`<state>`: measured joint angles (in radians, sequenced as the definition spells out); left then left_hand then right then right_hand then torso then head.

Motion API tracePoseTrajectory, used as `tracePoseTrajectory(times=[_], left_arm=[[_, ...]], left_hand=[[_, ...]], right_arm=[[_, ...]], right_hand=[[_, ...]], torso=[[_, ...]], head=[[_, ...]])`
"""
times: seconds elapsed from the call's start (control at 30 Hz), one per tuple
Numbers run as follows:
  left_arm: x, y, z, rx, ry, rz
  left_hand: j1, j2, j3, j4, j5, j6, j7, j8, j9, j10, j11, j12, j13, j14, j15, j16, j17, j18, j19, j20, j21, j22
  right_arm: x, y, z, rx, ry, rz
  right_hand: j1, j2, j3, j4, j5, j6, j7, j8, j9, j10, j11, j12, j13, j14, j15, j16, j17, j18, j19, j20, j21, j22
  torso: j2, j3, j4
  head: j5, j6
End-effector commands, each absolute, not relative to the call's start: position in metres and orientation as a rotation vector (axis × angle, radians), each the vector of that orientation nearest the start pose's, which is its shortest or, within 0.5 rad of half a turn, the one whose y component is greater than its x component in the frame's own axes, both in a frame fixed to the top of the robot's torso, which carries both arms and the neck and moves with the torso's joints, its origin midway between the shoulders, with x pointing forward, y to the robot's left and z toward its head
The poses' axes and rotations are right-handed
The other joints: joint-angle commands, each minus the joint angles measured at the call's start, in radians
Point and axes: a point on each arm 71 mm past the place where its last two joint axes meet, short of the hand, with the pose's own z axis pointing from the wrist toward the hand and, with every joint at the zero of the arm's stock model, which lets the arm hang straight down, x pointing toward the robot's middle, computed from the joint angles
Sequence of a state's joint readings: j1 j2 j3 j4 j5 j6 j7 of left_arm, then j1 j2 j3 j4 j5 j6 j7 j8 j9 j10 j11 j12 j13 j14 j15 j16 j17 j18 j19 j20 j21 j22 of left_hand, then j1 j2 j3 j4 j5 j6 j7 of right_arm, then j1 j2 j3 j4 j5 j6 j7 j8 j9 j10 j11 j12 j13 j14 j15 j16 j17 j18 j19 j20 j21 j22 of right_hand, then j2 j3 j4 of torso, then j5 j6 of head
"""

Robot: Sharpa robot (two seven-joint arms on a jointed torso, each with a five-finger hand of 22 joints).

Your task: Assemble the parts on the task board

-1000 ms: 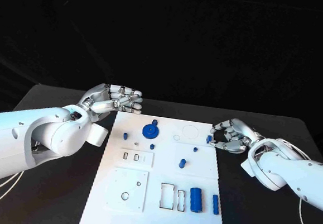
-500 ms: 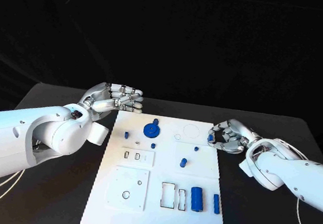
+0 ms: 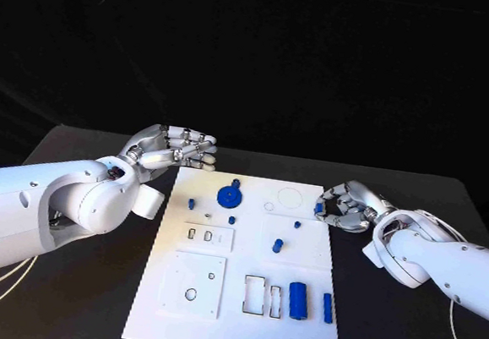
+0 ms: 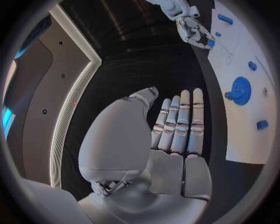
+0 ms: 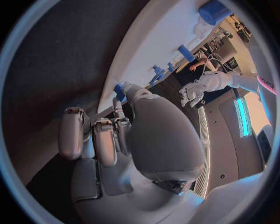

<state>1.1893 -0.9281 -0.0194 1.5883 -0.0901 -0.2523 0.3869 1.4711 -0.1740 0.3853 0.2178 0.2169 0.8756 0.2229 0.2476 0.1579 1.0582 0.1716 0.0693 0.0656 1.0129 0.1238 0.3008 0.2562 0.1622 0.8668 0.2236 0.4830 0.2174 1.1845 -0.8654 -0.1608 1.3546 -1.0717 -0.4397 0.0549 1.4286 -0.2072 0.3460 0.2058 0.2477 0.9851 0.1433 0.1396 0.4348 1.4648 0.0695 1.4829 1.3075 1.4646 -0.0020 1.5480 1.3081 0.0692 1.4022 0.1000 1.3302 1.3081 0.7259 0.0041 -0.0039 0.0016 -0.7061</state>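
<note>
The white task board [image 3: 238,305] lies in the middle of the table. On it are a blue gear [image 3: 229,195], several small blue pegs such as one at mid-board [image 3: 277,245], and two blue cylinders [image 3: 298,300] near the front right. My right hand [image 3: 345,205] hovers at the board's far right edge and pinches a small blue part [image 3: 318,207] between thumb and finger; the part [image 5: 119,91] also shows in the right wrist view. My left hand [image 3: 181,149] hangs beyond the board's far left corner, fingers stretched side by side [image 4: 178,126], holding nothing.
The board carries raised white plates with slots and holes, one at the left [image 3: 206,237] and one at the front left [image 3: 194,284], plus a rectangular cut-out [image 3: 252,295]. Bare black table [image 3: 406,329] lies on both sides of the board.
</note>
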Motion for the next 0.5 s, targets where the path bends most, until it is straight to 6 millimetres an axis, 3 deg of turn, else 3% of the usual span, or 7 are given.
tracePoseTrajectory(times=[0.03, 0.27, 0.5], left_arm=[[0.4752, 0.2252, -0.1676, -1.003, 1.454, -1.595], [0.4751, 0.2252, -0.1677, -1.003, 1.456, -1.594], [0.4751, 0.2255, -0.1677, -1.004, 1.457, -1.593]], left_hand=[[-0.006, 0.002, 0.003, 0.0, -0.006, -0.009, 0.013, -0.003, -0.001, -0.002, 0.005, -0.004, 0.001, -0.002, 0.001, -0.003, 0.001, 0.018, 0.003, -0.001, 0.006, 0.001], [-0.006, 0.002, 0.003, 0.0, -0.006, -0.009, 0.013, -0.003, -0.001, -0.002, 0.005, -0.004, 0.001, -0.002, 0.001, -0.003, 0.001, 0.018, 0.003, -0.001, 0.006, 0.001], [-0.006, 0.002, 0.003, 0.0, -0.006, -0.009, 0.013, -0.003, -0.001, -0.002, 0.005, -0.004, 0.001, -0.002, 0.001, -0.003, 0.001, 0.018, 0.003, -0.001, 0.006, 0.001]], right_arm=[[0.4939, -0.2684, -0.2376, 0.201, 1.717, 0.684], [0.4944, -0.2684, -0.2359, 0.206, 1.692, 0.681], [0.4947, -0.2699, -0.2325, 0.227, 1.639, 0.659]], right_hand=[[-0.002, 0.016, 0.013, -0.002, -0.003, 0.016, -0.004, 0.011, 0.003, 0.042, -0.012, 0.007, 0.178, 0.088, -0.009, 0.004, 0.172, -0.003, 0.009, -0.002, 0.007, 0.028], [0.0, 0.039, 0.043, -0.011, -0.003, 0.044, -0.018, 0.03, 0.013, 0.049, -0.025, 0.015, 0.186, 0.089, -0.02, 0.005, 0.177, -0.005, 0.017, -0.012, 0.017, 0.04], [-0.002, 0.048, 0.064, -0.017, -0.003, 0.056, -0.024, 0.039, 0.018, 0.054, -0.03, 0.02, 0.192, 0.09, -0.025, 0.006, 0.181, -0.007, 0.023, -0.017, 0.024, 0.048]], torso=[[0.0, 0.001, -0.0008], [0.0, 0.0011, -0.001], [0.0, 0.0012, -0.0002]], head=[[0.001, -0.001], [-0.001, -0.002], [-0.001, -0.002]])
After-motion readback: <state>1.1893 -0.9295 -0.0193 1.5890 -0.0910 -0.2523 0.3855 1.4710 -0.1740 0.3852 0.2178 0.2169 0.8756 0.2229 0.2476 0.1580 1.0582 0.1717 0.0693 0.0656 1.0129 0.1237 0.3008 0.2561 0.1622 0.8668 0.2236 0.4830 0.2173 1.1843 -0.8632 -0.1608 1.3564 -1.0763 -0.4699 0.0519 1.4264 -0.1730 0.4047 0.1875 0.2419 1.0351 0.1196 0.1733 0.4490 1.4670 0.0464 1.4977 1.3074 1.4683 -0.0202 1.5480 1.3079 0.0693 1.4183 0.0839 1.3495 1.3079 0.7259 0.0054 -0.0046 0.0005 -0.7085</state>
